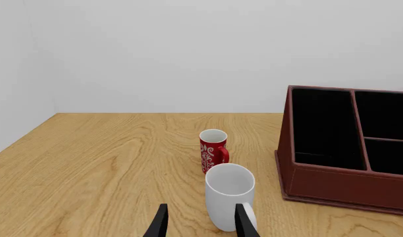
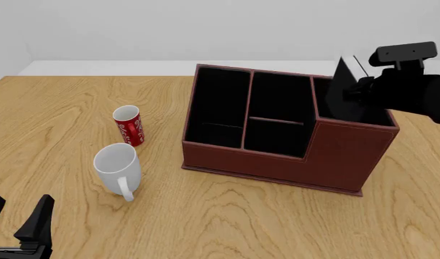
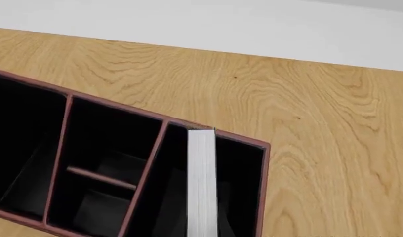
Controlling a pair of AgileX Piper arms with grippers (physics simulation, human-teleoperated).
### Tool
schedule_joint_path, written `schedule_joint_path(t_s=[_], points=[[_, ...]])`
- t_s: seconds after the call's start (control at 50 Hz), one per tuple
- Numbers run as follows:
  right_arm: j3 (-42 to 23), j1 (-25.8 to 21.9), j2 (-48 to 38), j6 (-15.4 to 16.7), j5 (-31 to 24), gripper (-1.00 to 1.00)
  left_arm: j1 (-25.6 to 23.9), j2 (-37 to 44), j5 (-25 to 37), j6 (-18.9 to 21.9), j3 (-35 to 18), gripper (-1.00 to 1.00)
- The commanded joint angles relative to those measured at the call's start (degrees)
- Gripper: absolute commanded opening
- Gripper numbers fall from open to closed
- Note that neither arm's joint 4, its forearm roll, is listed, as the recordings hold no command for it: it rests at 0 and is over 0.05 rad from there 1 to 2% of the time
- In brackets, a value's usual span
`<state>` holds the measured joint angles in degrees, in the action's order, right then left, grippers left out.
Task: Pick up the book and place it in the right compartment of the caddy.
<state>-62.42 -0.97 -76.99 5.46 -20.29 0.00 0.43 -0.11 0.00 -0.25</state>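
Observation:
The black book with its white page edge stands upright, its lower part down inside the right compartment of the reddish-brown caddy. My right gripper is at the book's upper part and looks shut on it; its fingers are at the bottom edge of the right wrist view. That view looks down into the right compartment of the caddy. My left gripper is open and empty at the table's near left. In the left wrist view the left gripper sits just before the white mug.
A white mug and a red patterned mug stand left of the caddy; both show in the left wrist view, white mug and red mug, with the caddy beside them. A white wall bounds the table's far edge.

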Motion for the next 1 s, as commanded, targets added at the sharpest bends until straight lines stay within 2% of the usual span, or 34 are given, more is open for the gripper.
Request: schedule_joint_path(t_s=[0.02,0.18,0.22,0.24,0.32,0.42,0.52,0.56,0.62,0.7,0.72,0.82,0.9,0.92,0.94,1.0], points=[[0.52,0.83,-1.34,-0.93,1.81,-1.00,0.00,0.00,0.00,0.00,0.00,1.00],[1.26,0.97,-2.32,-1.04,2.81,-1.00,0.00,0.00,0.00,0.00,0.00,1.00],[1.20,0.95,-2.40,-2.06,2.85,-1.00,0.00,0.00,0.00,0.00,0.00,1.00],[1.29,1.20,-2.85,-0.64,2.92,-1.00,0.00,0.00,0.00,0.00,0.00,1.00],[1.51,1.35,-3.23,-1.71,3.41,-1.00,0.00,0.00,0.00,0.00,0.00,1.00],[1.88,1.62,-3.96,-1.58,4.06,-1.00,0.00,0.00,0.00,0.00,0.00,1.00],[2.03,2.27,-5.46,-0.13,4.42,-1.00,0.00,0.00,0.00,0.00,0.00,1.00],[1.97,2.29,-5.75,-0.91,4.69,-1.00,0.00,0.00,0.00,0.00,0.00,1.00],[2.05,2.81,-6.96,0.02,5.28,-1.00,0.00,0.00,0.00,0.00,0.00,1.00],[1.93,2.43,-6.85,-1.17,5.25,-1.00,0.00,0.00,0.00,0.00,0.00,1.00],[1.76,2.91,-7.28,-0.31,5.29,-1.00,0.00,0.00,0.00,0.00,0.00,1.00],[1.79,3.31,-7.79,-0.03,5.58,-1.00,0.00,0.00,0.00,0.00,0.00,1.00],[2.15,3.21,-7.82,-0.91,5.93,-1.00,0.00,0.00,0.00,0.00,0.00,1.00],[2.17,3.70,-8.13,-0.02,6.04,-1.00,0.00,0.00,0.00,0.00,0.00,1.00],[1.94,3.52,-8.19,-0.14,5.47,1.00,0.00,0.00,0.00,0.00,0.00,1.00],[2.00,3.30,-7.55,0.03,5.38,1.00,0.00,0.00,0.00,0.00,0.00,1.00]])
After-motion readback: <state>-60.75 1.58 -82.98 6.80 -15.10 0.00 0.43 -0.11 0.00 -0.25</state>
